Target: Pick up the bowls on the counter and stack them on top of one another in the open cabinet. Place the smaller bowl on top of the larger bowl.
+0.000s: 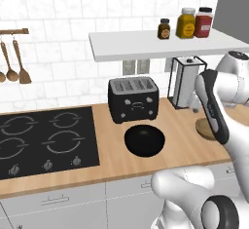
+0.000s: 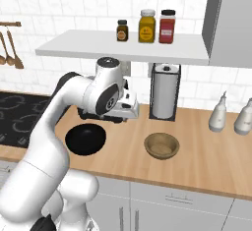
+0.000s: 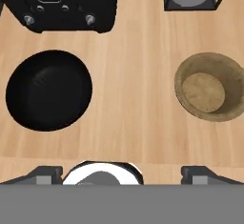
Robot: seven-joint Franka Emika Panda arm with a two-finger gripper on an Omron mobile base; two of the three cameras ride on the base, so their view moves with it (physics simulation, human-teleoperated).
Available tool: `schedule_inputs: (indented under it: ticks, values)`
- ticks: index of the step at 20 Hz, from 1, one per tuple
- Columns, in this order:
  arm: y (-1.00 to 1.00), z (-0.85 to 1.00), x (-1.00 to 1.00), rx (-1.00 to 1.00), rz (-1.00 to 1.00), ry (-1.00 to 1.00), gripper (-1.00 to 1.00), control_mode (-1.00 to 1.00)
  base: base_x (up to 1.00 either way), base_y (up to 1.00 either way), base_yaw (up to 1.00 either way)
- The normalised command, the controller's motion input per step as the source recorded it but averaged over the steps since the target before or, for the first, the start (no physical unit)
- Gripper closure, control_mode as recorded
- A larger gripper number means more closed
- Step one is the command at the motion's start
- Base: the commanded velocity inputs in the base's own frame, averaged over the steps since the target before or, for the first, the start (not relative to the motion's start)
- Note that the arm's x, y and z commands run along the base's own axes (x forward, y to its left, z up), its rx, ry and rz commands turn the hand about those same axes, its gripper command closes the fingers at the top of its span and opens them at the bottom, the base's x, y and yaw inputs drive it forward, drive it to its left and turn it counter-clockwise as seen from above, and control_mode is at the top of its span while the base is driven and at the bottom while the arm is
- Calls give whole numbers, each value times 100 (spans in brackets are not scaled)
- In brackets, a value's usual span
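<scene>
Both bowls sit on the light wood counter (image 1: 180, 140), and nothing has been picked up yet. The black bowl (image 1: 144, 141) is the big one. It sits just in front of the black toaster (image 1: 133, 99), to the right of the hob (image 1: 46, 140). The tan wooden bowl (image 2: 161, 145) is the small one. It sits well apart from the black bowl, farther right, in front of the paper towel holder (image 2: 164, 92). The robot's hand hangs high over the counter, looking down at the bare wood between the two bowls. The jaws (image 3: 123, 174) are spread wide and hold nothing, with one dark tip near each bottom corner of the hand view. I think the job is at its very start, and the robot is picking which bowl to take. The black bowl should go first, since the small one must end up on top. So the hand needs to slide over the black bowl, drop down, and pinch its rim. Then it must lift the bowl up into the open cabinet.
</scene>
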Motion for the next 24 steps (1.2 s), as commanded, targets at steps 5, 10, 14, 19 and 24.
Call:
schedule_inputs:
  ticks: [5,10,14,19,24]
  values:
    - [-81,-44,10,2,-4,0,-100,-100,0,0,0]
    - [-76,-45,20,0,-11,9,-100,-100,0,0,0]
    - [-85,-27,15,4,-4,13,-100,-100,0,0,0]
    - [-61,-9,29,5,-4,15,-100,-100,0,0,0]
    - [-62,-8,22,10,-1,6,-100,-100,0,0,0]
